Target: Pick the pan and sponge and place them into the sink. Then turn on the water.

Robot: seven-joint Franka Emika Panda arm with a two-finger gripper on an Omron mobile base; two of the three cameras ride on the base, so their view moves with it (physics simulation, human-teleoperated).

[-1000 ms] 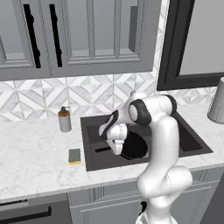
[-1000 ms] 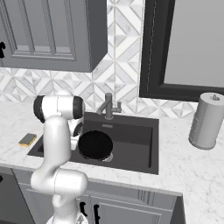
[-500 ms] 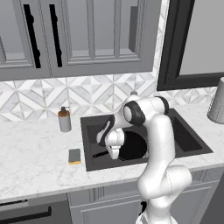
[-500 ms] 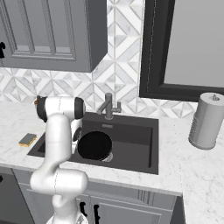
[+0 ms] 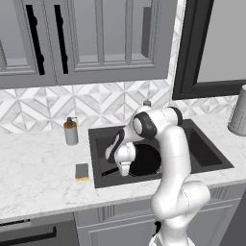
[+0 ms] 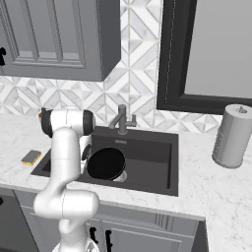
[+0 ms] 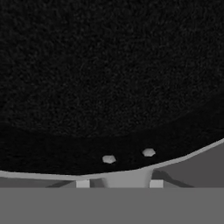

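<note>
The black pan lies in the dark sink, with its thin handle pointing toward the basin's front left. In the right base view the pan sits beside the silver drain. My gripper reaches down into the basin over the handle's root. In the hand view, my gripper straddles the handle just below the pan's two rivets. The jaws are open, with a small gap to the handle. The sponge lies on the counter left of the sink; it shows as sponge from the other side.
A grey soap dispenser stands on the counter behind the sponge. The faucet rises at the sink's back edge. A paper towel roll stands on the right counter. Wall cabinets hang above.
The arm has lowered the pan onto the sink floor. The jaws, shut on the handle a second ago, have parted from it.
</note>
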